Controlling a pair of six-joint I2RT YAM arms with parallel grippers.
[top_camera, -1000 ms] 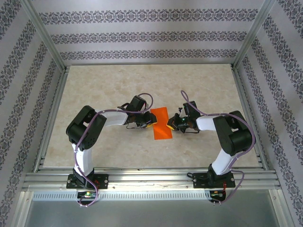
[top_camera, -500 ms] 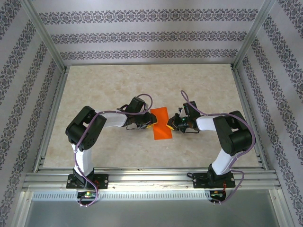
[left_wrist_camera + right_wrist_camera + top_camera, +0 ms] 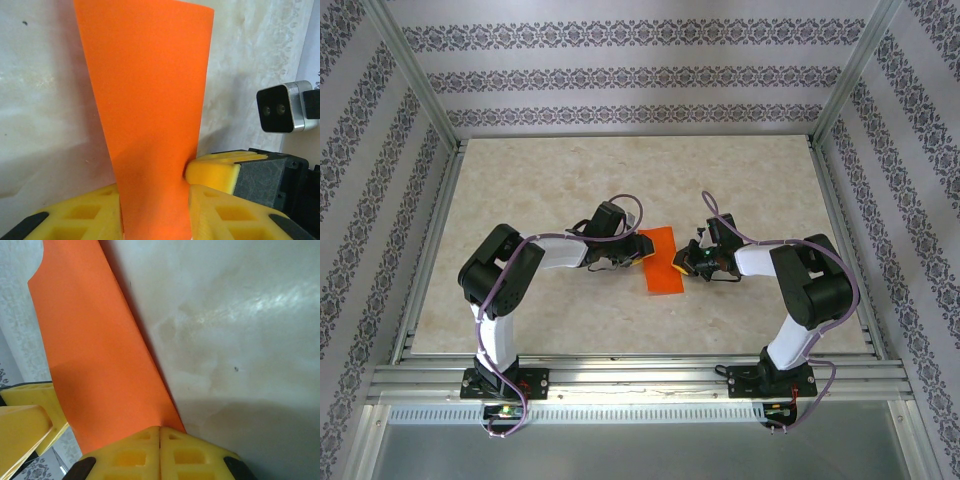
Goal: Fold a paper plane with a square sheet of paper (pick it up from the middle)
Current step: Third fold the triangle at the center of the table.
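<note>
Square sheet of paper (image 3: pixel 660 262) barely shifted since; right claw (image 3: pixel 160 434) grasping its edge, left claw (image 3: pixel 637 258) released.

Table (image 3: pixel 520 190): your pale, marbled work surface, edged by metal rails (image 3: pixel 620 375).
Centre: the square sheet of paper (image 3: pixel 660 262), bright orange, folded narrow.
Contact: whether it rests flat on the top, you cannot tell.

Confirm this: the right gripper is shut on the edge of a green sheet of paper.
Not green: the sheet of paper is bright orange, as the right wrist view shows. The right gripper is indeed shut on its edge.
</note>
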